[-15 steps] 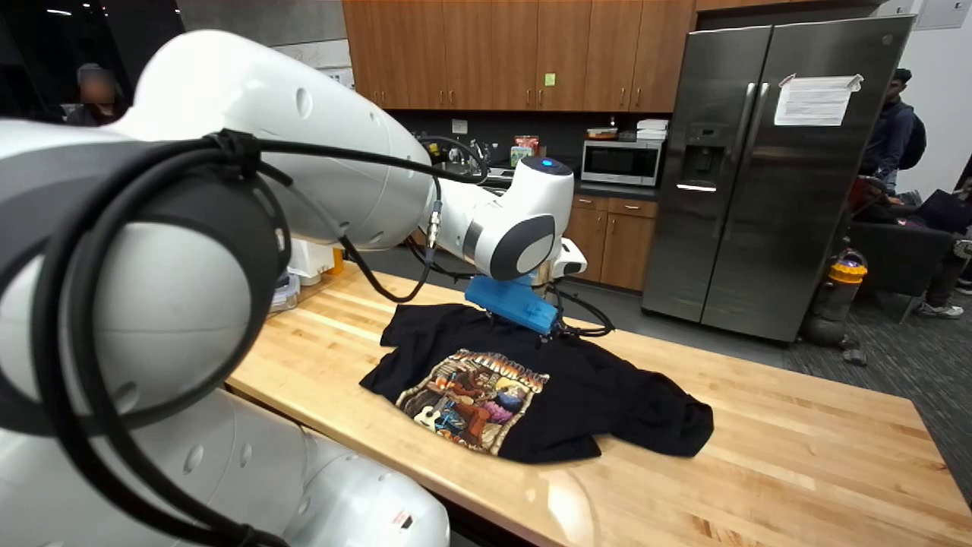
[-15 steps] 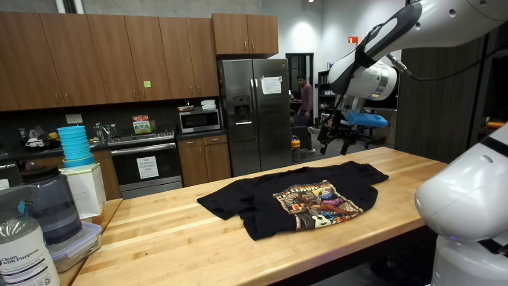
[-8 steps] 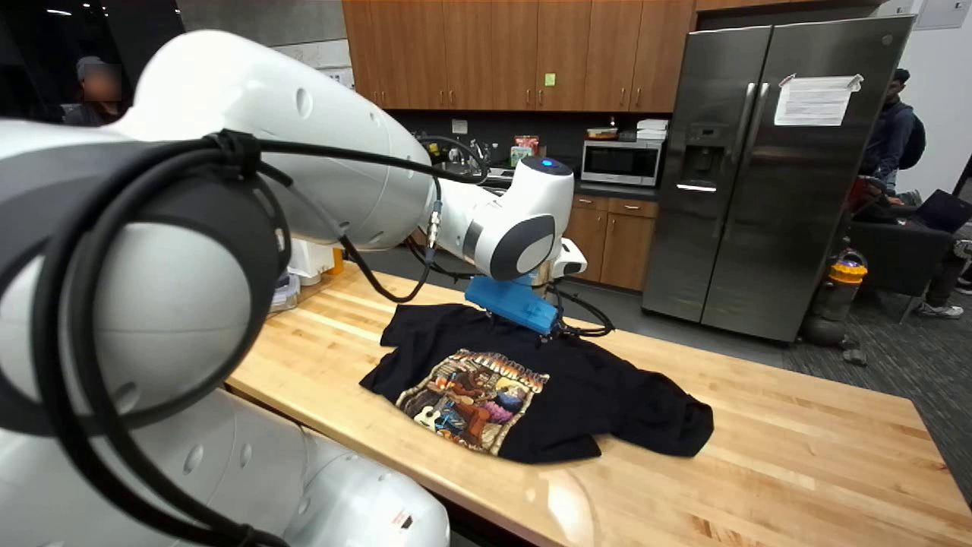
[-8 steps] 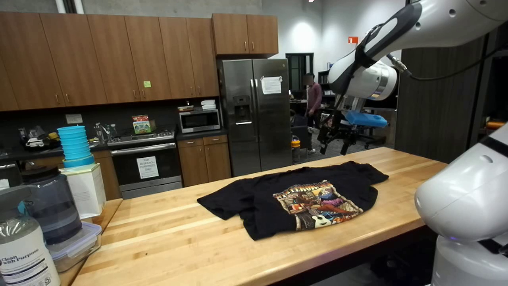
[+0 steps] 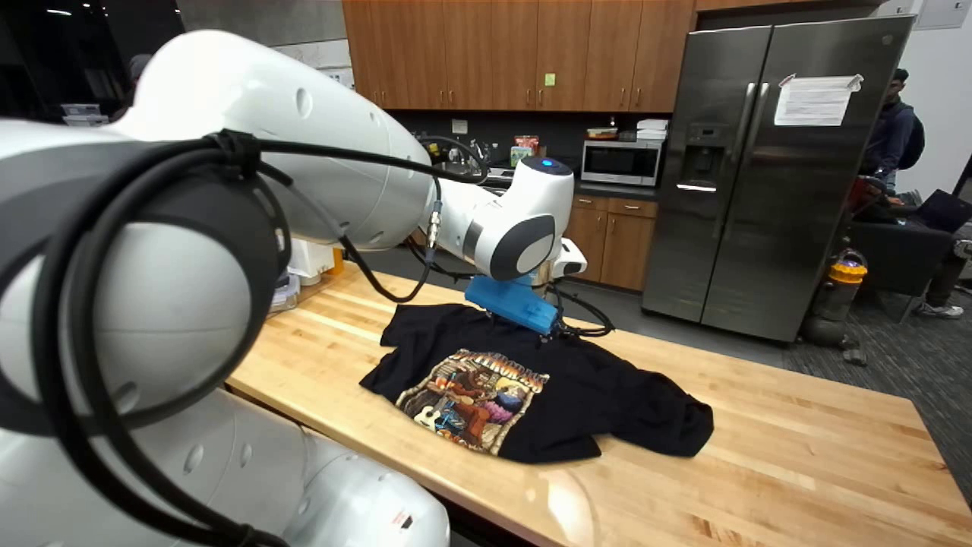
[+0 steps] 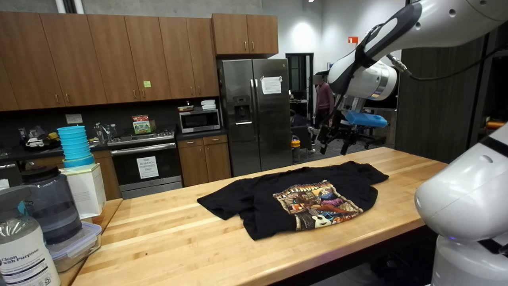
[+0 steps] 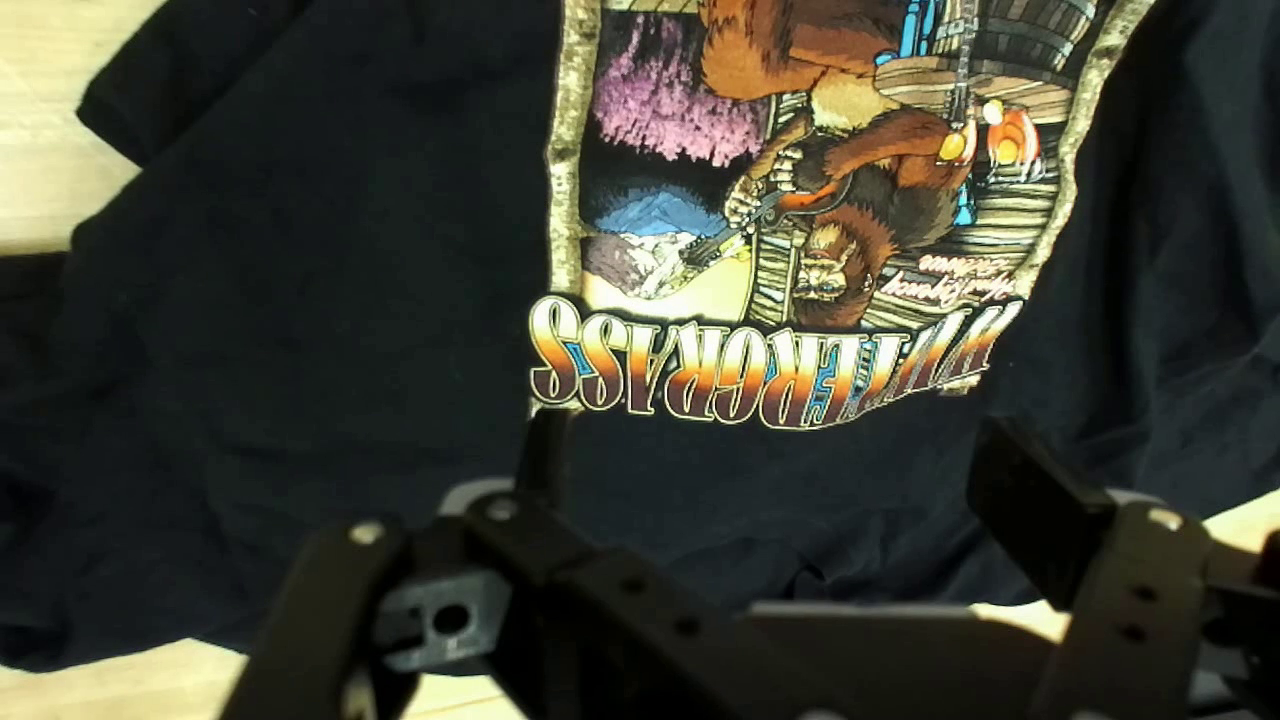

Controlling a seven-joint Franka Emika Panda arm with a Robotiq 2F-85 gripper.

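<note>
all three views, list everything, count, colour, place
table: one, light wood, foreground
shirt: one, black with coloured print, on the table
box: one, white, at the table's end
container stack: one, light blue, on the box
jug: one, dark, beside the box
spray bottle: one, clear, by the jug
tub: one, clear, by the jug
cabinets: many, brown, along the wall
stove: one, black and steel, under cabinets
microwave: one, silver and black, beside the stove
fridge: one, grey, beyond the table
vacuum: one, grey and yellow, beside the fridge
people: at least two, maroon and navy clothes, background
small items: several, mixed colours, around the stove
arm: one, white and grey, above the table
hand: one, black, open, above the shirt
</note>
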